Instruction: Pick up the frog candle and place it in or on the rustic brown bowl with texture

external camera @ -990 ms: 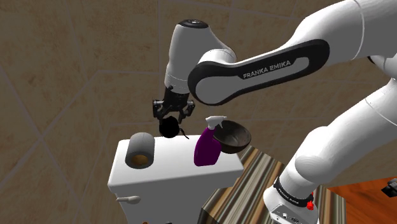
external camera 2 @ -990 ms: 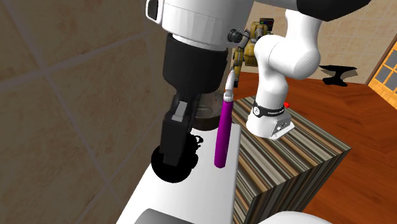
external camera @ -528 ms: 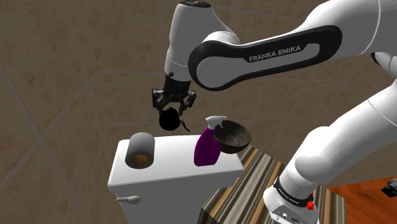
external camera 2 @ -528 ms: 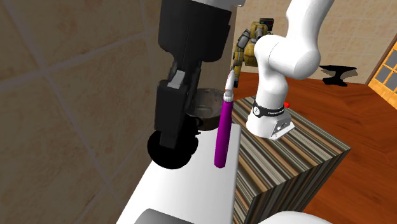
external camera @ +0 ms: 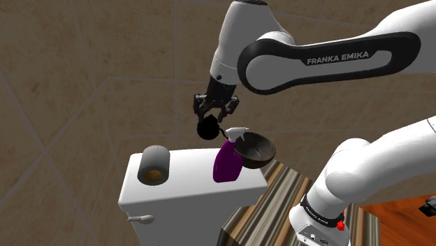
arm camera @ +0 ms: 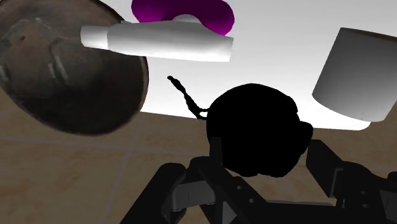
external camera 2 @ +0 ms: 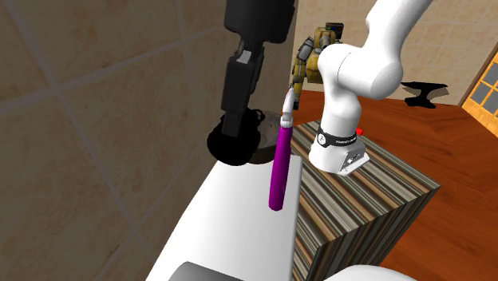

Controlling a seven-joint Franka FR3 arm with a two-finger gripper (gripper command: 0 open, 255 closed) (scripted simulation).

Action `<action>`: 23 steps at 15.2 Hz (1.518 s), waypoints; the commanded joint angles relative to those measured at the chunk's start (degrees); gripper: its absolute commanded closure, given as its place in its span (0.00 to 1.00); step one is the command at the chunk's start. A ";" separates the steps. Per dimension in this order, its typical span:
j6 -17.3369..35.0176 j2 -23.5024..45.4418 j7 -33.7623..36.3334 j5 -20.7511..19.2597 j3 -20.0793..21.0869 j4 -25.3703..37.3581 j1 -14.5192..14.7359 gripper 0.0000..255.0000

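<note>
The frog candle point(external camera: 208, 129) is drawn as a plain black round lump with a thin wick. It hangs in the air, clasped between the fingers of my gripper point(external camera: 214, 119), which is shut on it. It is above the back edge of the white top point(external camera: 183, 183), just to the shoulder view's left of the purple spray bottle point(external camera: 227, 162). The dark brown textured bowl point(external camera: 256, 149) stands beyond the bottle at the top's far corner. In the wrist view the candle point(arm camera: 254, 130) sits between the fingers, with the bowl point(arm camera: 63, 70) off to one side.
A grey roll point(external camera: 154, 166) stands on the white top's near-left part. The spray bottle's white head point(arm camera: 159, 41) lies between the candle and the bowl. A tiled wall point(external camera 2: 96, 120) runs close behind. The striped stand point(external camera 2: 367, 199) adjoins the top.
The arm has lifted the candle off the white top. It has carried the candle to the shoulder view's right, toward the spray bottle and bowl.
</note>
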 commanded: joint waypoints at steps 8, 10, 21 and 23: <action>-5.85 -17.59 -11.74 -0.27 -12.04 -12.27 0.96 1.00; -7.62 -21.19 -14.11 -1.29 -14.65 -14.21 0.56 1.00; -4.47 -26.59 -17.43 -2.64 -17.91 -22.87 -0.04 1.00; -2.92 -26.55 -17.39 -2.49 -17.74 -24.39 0.07 1.00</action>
